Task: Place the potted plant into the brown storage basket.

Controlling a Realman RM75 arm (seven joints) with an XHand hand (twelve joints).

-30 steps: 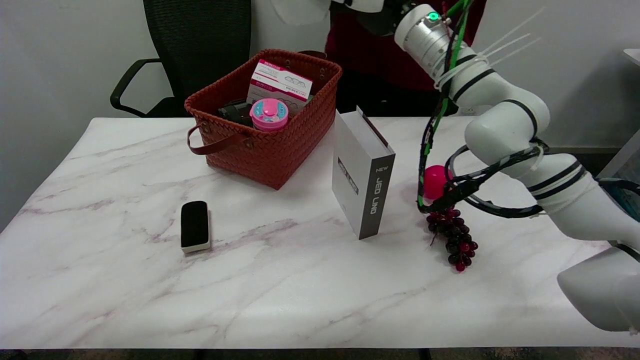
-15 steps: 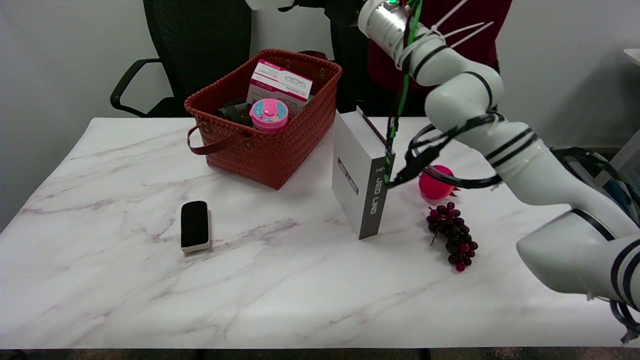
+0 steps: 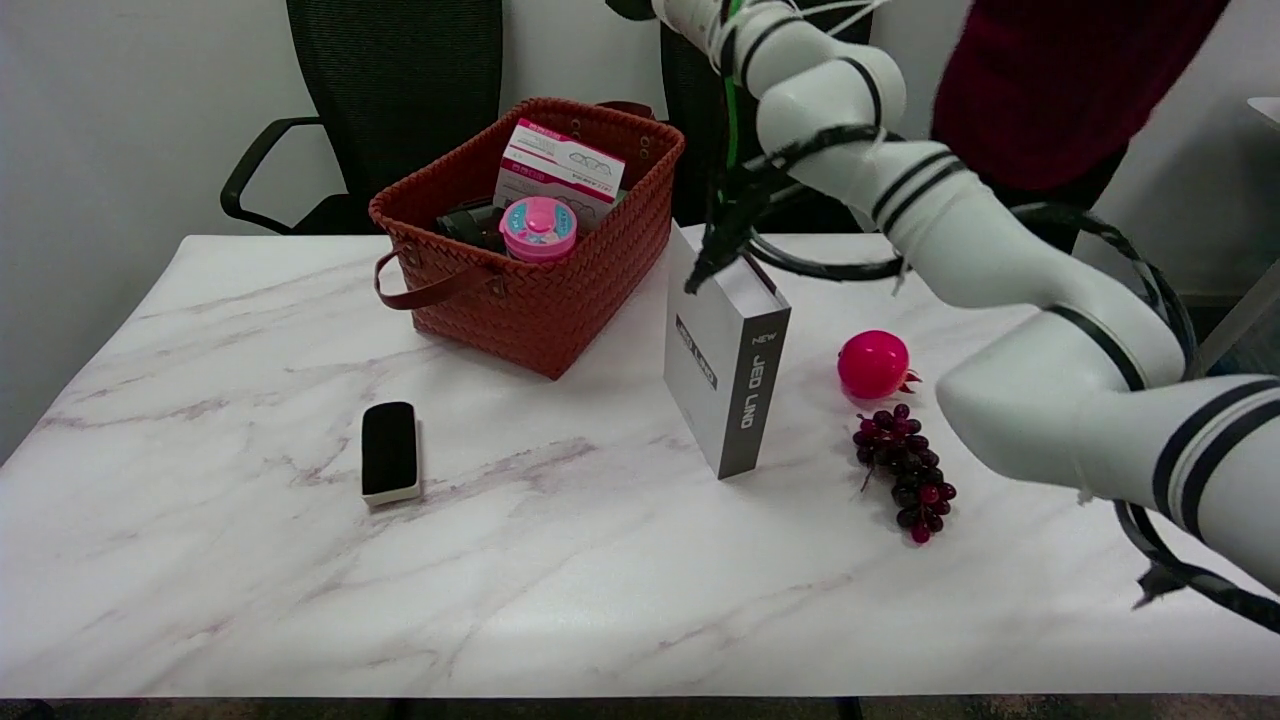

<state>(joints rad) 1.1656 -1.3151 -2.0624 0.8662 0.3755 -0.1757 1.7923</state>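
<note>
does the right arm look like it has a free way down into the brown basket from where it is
Probably yes. The right arm reaches up past the frame's top; its robot hand is out of view. The basket is open-topped, though a box and pink tub fill part.

Brown storage basket (image 3: pixel 560 300) half-filled, upright grey box (image 3: pixel 725 375) just beside its right.

A white marble worktop (image 3: pixel 600 560) with faint purple-grey veins carries a reddish-brown woven storage basket (image 3: pixel 540 300), a grey-and-white upright box with white lettering (image 3: pixel 725 370), a magenta round fruit (image 3: pixel 873 366), dark red grapes (image 3: pixel 905 470) and a black pad edged in white (image 3: pixel 389 451).
</note>
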